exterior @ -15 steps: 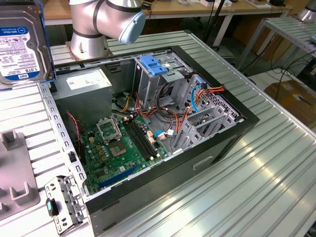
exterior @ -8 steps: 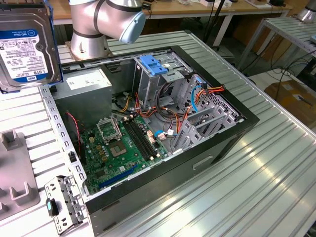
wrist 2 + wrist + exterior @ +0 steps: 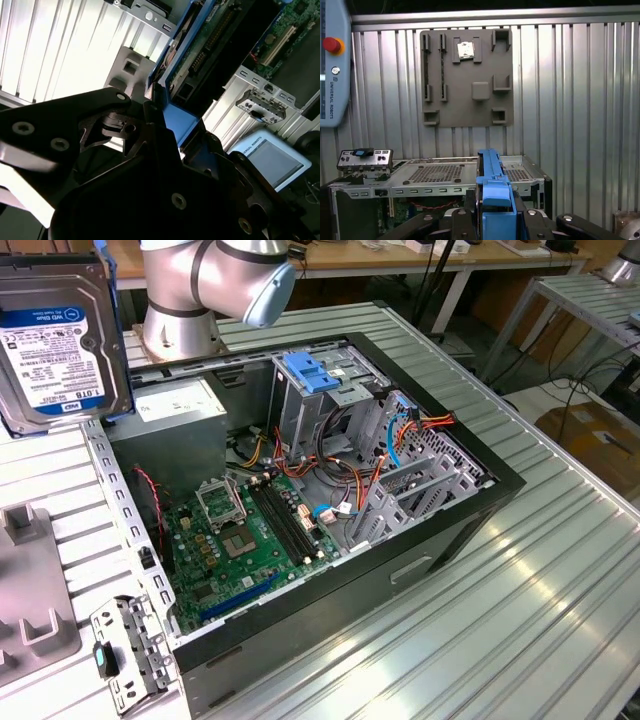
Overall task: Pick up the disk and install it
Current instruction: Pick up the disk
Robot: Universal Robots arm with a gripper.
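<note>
In the exterior view, you see the disk (image 3: pixel 55 335) held up at the exterior view's left, outside the open computer case (image 3: pixel 480 500) on the tabletop (image 3: pixel 520 620). In the second wrist view, your claw (image 3: pixel 178 125) is clamped on the disk's blue rail. In the first wrist view, the disk stands on edge in the claw.

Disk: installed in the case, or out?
Out. The disk is held up outside the open case, its blue rail clamped in the gripper.
</note>
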